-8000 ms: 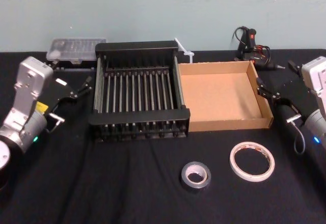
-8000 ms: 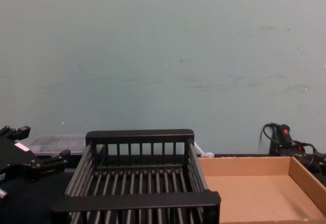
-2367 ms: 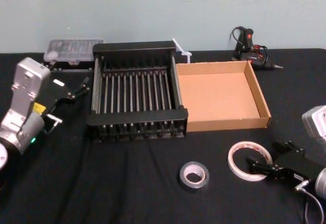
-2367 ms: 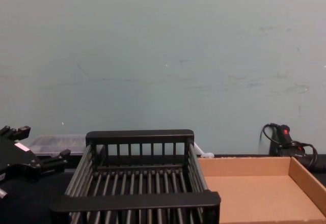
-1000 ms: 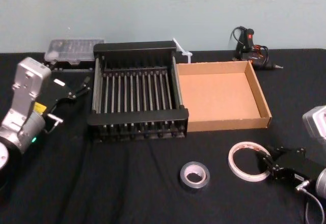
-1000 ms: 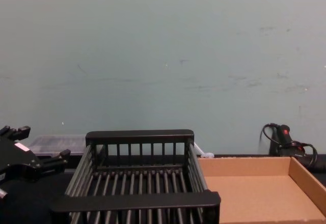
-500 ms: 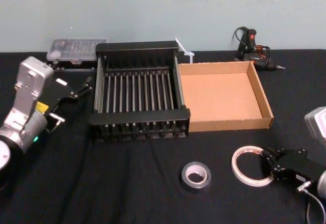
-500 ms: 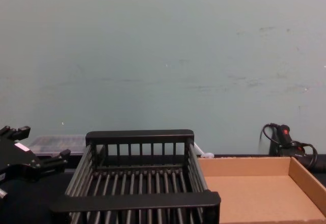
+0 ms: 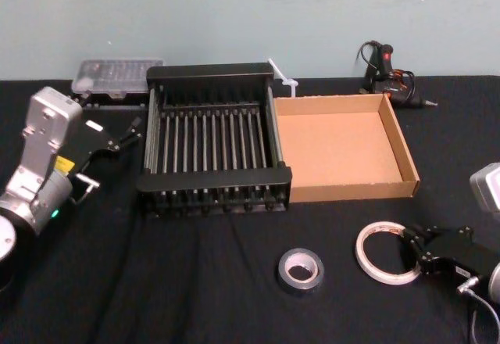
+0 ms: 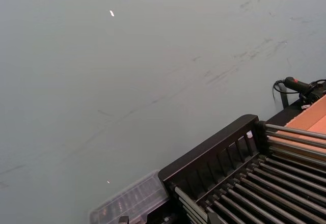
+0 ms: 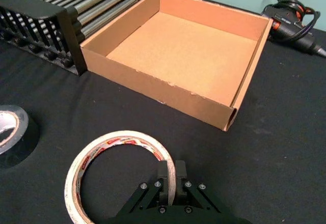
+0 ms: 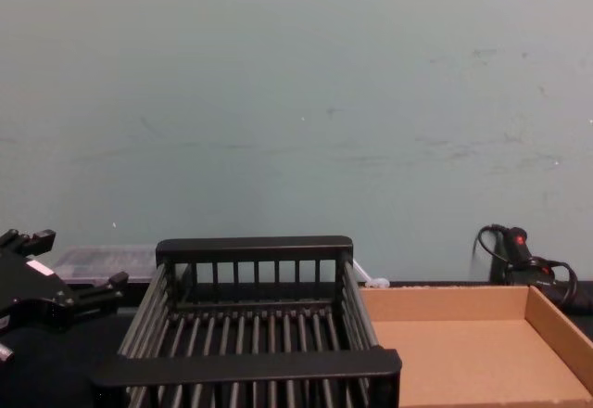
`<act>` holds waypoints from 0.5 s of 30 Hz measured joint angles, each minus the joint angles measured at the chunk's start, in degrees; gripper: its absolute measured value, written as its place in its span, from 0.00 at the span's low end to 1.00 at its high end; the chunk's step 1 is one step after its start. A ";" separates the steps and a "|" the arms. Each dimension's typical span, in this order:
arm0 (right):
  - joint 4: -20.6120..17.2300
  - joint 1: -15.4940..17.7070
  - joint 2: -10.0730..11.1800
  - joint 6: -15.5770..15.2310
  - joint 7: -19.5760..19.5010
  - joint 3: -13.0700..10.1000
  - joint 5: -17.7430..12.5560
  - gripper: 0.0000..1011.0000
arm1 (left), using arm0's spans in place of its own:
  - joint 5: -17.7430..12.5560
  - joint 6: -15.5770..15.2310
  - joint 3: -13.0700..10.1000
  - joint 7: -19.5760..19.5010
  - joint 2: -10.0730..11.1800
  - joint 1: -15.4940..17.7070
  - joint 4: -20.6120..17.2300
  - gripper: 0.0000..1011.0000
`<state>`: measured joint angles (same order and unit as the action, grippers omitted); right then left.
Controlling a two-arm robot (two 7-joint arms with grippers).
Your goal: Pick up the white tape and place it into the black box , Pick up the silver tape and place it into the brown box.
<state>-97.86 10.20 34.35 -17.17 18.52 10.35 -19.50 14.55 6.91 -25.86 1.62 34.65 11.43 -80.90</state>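
Black cloth covers the tabletop [image 9: 195,289] in the head view. On it the white tape [image 9: 388,252] lies flat at the near right with its hole facing up, and the right hand [image 9: 408,251] comes in low from the right and meets the roll's right side. The silver tape [image 9: 300,270] sits apart to its left, nearer the middle. The black box [image 9: 211,181] lies farther back and to the left, beyond the silver tape, and the brown box [image 9: 351,191] touches its right side. So the carry should run left and away from the robot, passing the brown box's near left corner. The left hand [image 9: 126,134] hangs parked beside the black box's left side with its fingers spread.

From the right wrist, the fingers [image 11: 162,177] are pressed together on the roll's thin wall, one inside the ring and one outside. The roll is a wide, thin hoop, white outside with red print around its inner face.

Seen from the left wrist, the black box's thick rim and slats run beneath the wall.

At chest height, both boxes appear empty.
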 joint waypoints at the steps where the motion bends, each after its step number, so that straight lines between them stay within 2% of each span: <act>1: -0.10 0.07 -0.01 0.01 0.03 -0.09 -0.01 0.09 | 0.00 0.00 0.00 0.00 0.00 0.00 0.00 0.99; 15: -3.32 0.63 -0.50 0.05 0.20 -2.88 -2.44 0.09 | 0.00 0.00 0.00 0.00 0.00 0.00 0.00 0.99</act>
<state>-101.17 10.83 33.84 -17.13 18.72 7.47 -21.95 14.55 6.91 -25.86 1.62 34.65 11.43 -80.90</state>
